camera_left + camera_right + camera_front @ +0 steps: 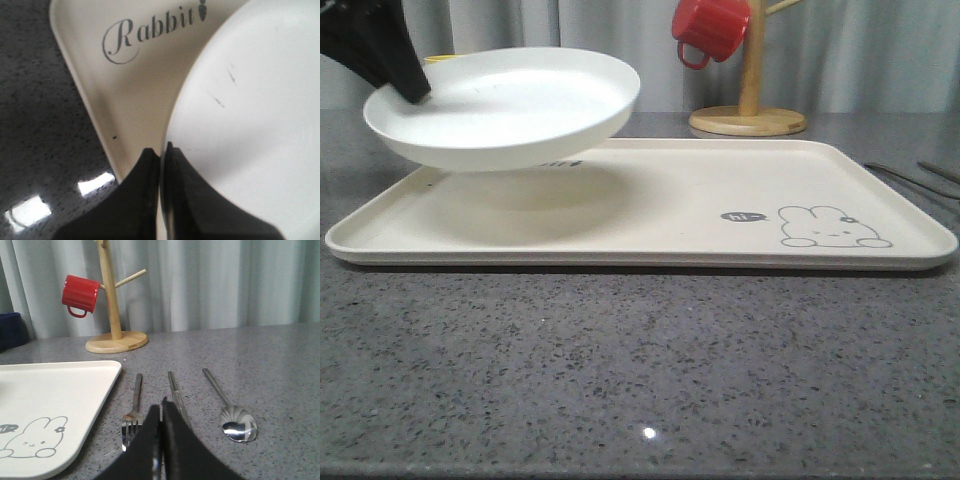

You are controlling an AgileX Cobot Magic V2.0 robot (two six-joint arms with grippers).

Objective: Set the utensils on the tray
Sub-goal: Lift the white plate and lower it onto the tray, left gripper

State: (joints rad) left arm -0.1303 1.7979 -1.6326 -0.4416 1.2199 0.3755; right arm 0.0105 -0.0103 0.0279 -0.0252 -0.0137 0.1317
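The right gripper has its fingers pressed together and holds nothing; it hangs low over the grey table, directly before the knife. The fork lies just beside it on the tray side, the spoon on the other side. All three are still on the table, near the tray's edge. A risk, I think: closed fingers moving forward may push the thin cutlery away and not pick it. The gaps between the pieces are narrow.

The left gripper pinches the rim of the white plate, lifted over the tray's left part. With such a small hold on the rim, the plate could tilt or slip. The tray's right part, near the rabbit drawing, is free. Behind stands a wooden mug tree with a red mug.
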